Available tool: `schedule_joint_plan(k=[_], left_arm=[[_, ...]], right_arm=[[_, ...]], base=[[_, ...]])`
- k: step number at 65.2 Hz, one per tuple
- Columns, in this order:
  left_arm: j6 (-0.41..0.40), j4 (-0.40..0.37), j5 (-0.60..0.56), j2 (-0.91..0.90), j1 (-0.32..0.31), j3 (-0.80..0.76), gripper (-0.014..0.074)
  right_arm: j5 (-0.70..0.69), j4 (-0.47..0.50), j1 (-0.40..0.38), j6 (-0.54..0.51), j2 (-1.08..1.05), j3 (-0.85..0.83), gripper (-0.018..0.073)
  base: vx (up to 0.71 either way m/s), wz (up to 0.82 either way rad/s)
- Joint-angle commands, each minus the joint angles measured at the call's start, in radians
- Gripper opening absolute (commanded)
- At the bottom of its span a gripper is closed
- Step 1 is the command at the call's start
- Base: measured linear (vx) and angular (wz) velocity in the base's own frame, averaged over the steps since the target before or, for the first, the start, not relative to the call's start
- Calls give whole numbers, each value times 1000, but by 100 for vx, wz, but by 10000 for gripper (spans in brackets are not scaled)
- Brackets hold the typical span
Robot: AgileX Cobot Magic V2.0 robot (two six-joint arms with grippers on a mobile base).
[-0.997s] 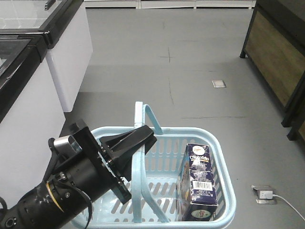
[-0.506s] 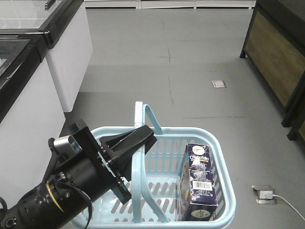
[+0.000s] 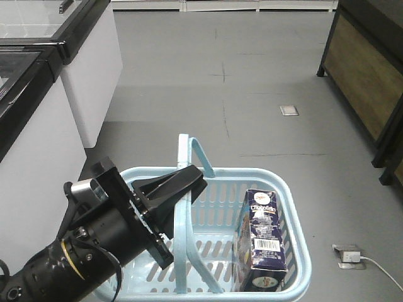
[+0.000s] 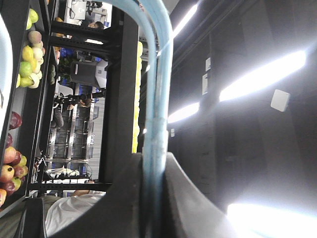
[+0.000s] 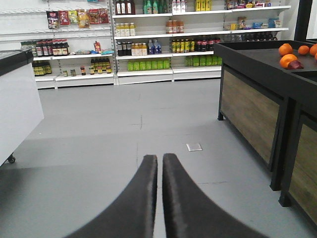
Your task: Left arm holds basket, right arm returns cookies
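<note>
In the front view, white freezer cabinets [image 3: 44,126] run along 9 to 10 o'clock of the basket [image 3: 245,172]. A dark wood-panelled stand [image 3: 365,69] sits at 2 o'clock. A small floor plate [image 3: 289,111] lies toward 1 o'clock. A white plug with its cable [image 3: 348,256] rests on the floor at 3 o'clock, near the basket rim. From the right wrist we see stocked shelves [image 5: 163,44] at 12 o'clock and oranges [image 5: 290,54] on the stand at 2 o'clock.

The cookies [image 3: 263,242] stand upright inside the basket, against its 3 o'clock wall. The left arm [image 3: 82,258] comes in from 8 o'clock. Its left end effector [image 3: 194,181] is clamped on a raised hoop handle [image 3: 184,157], and the left wrist view shows the blue bar pinched between the jaws. The right end effector [image 5: 159,163] holds nothing, its jaws drawn together with only a sliver between them, pointing over the floor.

The handle and left arm cover the basket's 9 o'clock half. The space above the box is open, and grey floor [image 3: 220,75] stretches wide toward 12 o'clock between cabinets and stand.
</note>
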Motion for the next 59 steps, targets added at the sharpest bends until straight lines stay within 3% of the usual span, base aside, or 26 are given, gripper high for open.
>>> schedule_joint_plan(k=[1,59], left_arm=[[-1,-12,-280,-32,-6,-26,0],[-1,-11,-280,-32,-6,-26,0]], right_arm=[[-73,-4,-4,-3,-12,18,-6],[-73,-4,-4,-3,-12,18,-6]], base=[[0,0],[4,-1]])
